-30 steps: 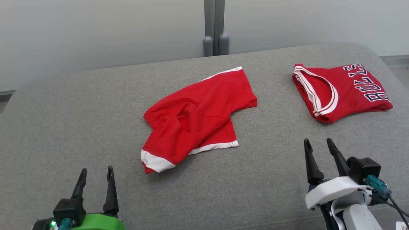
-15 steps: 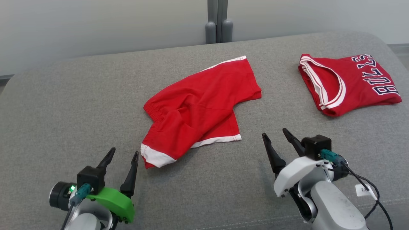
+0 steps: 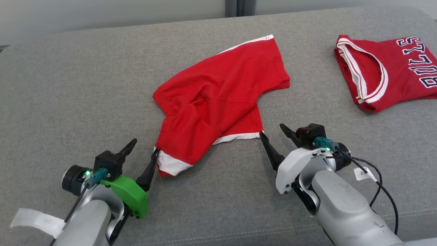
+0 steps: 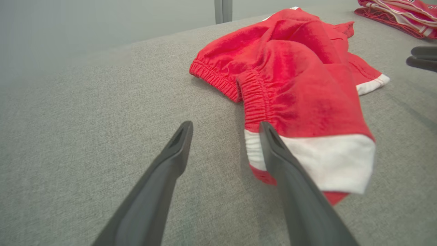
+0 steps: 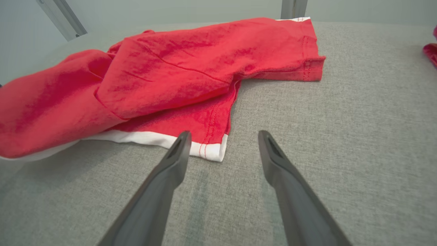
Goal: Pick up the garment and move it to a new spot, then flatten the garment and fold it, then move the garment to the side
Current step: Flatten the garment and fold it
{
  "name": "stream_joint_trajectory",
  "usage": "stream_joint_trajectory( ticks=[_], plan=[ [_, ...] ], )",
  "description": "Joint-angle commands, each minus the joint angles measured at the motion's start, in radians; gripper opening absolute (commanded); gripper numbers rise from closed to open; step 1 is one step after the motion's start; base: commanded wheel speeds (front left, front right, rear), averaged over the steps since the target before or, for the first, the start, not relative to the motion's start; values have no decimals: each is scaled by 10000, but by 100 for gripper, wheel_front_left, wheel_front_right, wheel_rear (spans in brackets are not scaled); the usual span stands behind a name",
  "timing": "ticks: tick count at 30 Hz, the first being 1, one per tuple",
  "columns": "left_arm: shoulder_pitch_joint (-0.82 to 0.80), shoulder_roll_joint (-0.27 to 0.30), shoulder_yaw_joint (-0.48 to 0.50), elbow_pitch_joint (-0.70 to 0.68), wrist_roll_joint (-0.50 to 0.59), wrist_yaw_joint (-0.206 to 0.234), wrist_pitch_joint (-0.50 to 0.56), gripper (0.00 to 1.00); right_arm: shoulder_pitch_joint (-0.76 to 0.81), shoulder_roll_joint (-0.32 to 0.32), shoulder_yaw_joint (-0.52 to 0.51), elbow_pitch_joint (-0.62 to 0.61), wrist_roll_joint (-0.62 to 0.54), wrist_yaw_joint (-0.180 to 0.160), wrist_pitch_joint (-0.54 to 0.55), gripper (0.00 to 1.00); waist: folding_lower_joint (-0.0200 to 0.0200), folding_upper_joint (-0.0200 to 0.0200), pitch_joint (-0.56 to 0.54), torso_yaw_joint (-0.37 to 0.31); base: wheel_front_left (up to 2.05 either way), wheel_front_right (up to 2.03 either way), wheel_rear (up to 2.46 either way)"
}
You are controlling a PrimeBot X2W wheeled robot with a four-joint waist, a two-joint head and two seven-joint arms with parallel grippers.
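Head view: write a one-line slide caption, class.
Open left gripper and right gripper poised at the crumpled red shorts.

The grey, woven-fabric surface (image 3: 68, 85) stretches across the whole head view, with its far edge curving down at the left. A pair of red shorts (image 3: 218, 102) with white hem bands lies rumpled near its middle, the elastic waist toward the left and one leg lapped over the other. Well apart, at the far right, a red jersey (image 3: 392, 75) with white-striped trim and dark lettering lies folded flat.
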Motion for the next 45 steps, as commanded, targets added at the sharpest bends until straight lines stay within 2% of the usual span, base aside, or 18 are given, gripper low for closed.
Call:
stream_joint_trajectory(
  ticks=[1,8,12,19,23,25,35,45],
  plan=[
    [-237,80,-197,89,-174,-12,-35,100,-165,-24,109,162,108,-4,-87,100,-1,0,170,95,0,0,0],
    [-742,436,-1309,201,-841,-11,-138,100,-671,19,766,943,609,-4,-215,100,-1,0,354,100,0,0,0],
    [-710,703,-1378,-103,-749,-12,-167,100,-749,26,967,1048,863,-4,-223,100,-1,0,383,132,0,0,0],
    [129,1068,-1475,-1865,-440,152,-184,100,-760,24,820,899,893,-4,-234,100,-1,0,347,321,0,0,0],
    [360,1266,-1713,-2252,-423,190,237,100,-776,23,709,845,843,-4,-234,100,-1,0,350,396,0,0,0],
    [359,1065,-1691,-2276,-670,161,278,100,-796,22,638,870,758,-4,-234,100,-1,0,366,434,0,0,0],
    [-365,854,-2032,-1243,-988,26,330,100,-915,21,886,1041,788,-4,-235,100,-1,0,582,310,0,0,0],
    [-1117,635,-2933,-245,-1838,-11,229,98,-1165,22,1355,1242,1173,-4,-236,100,-1,0,787,313,0,0,0]
  ],
)
